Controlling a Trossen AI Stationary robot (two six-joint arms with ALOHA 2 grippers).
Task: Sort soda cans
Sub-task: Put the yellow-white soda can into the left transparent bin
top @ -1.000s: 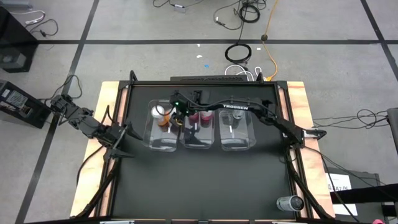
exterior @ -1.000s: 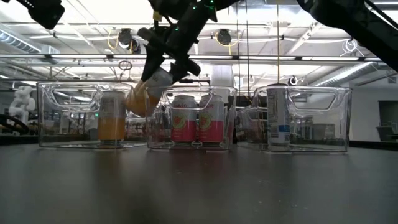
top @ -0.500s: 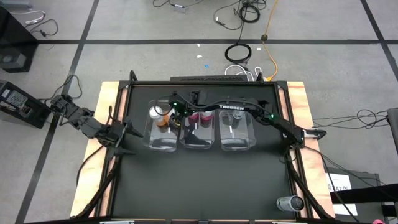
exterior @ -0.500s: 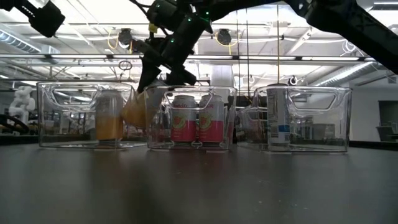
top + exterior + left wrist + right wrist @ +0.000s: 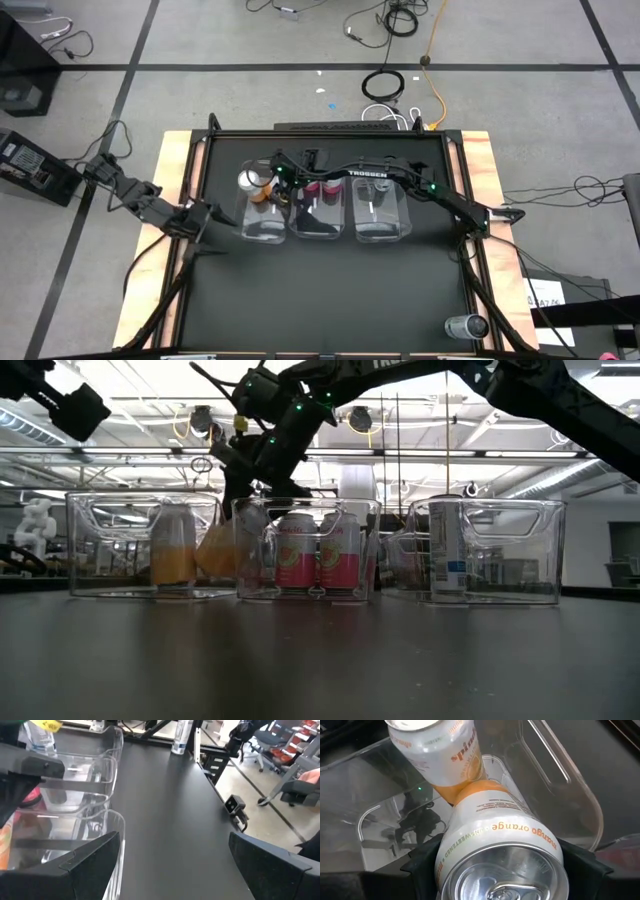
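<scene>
Clear plastic is the landmark here: just left of the left bin (image 5: 262, 208) the left gripper (image 5: 207, 221) waits with fingers spread wide and empty, while inside that bin one mango orange can (image 5: 174, 544) stands upright and a second orange can (image 5: 496, 851) hangs tilted, touching the first, clamped across its body between the right gripper's (image 5: 500, 870) part-open fingers. Right of that bin, two pink cans (image 5: 315, 553) sit in the middle bin and a dark can (image 5: 447, 550) in the far one. The held can looks stiff but thin-walled, slick and probably light, so a mid-body grip seems soundest.
</scene>
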